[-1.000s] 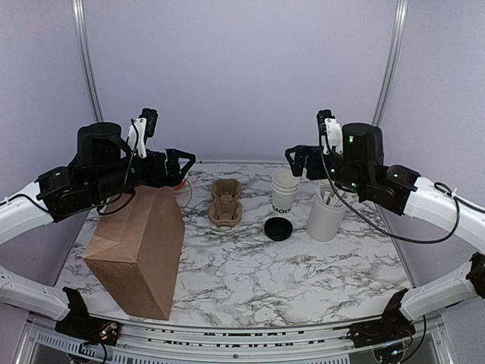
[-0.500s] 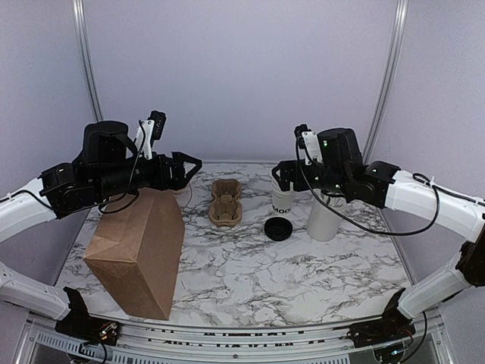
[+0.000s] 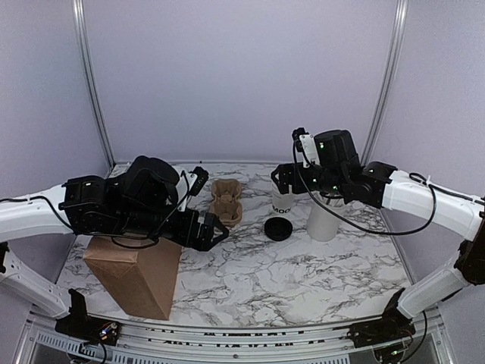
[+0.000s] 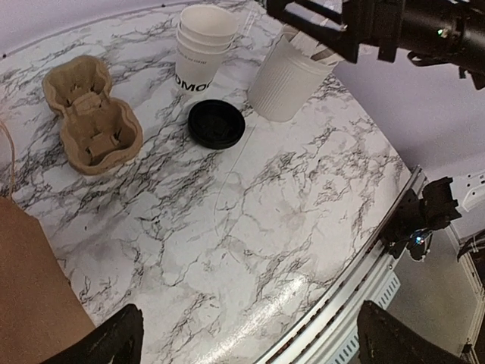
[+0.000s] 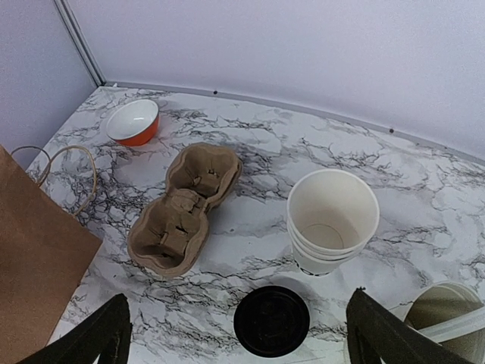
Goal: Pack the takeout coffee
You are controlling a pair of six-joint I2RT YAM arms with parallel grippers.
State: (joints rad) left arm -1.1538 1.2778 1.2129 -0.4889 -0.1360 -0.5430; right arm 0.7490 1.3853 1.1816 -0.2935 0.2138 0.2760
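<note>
No takeout coffee shows in any view. A loose round black lid lies flat on the marble table, beside a stack of lidless white cups with dark lettering. My right gripper hovers open above the lid and the cups, holding nothing. My left gripper hangs open over bare marble to the right of the brown bag. From the left wrist the lid and the cups lie far ahead.
A brown pulp cup carrier lies left of the cups. A taller ribbed white cylinder with utensils stands to their right. An orange bowl sits at the back left. The table's metal rail runs along the near edge.
My left arm has swung from the back left, over the bag, down toward the table's middle. My right gripper has moved left to above the stacked cups. Both stay open.
</note>
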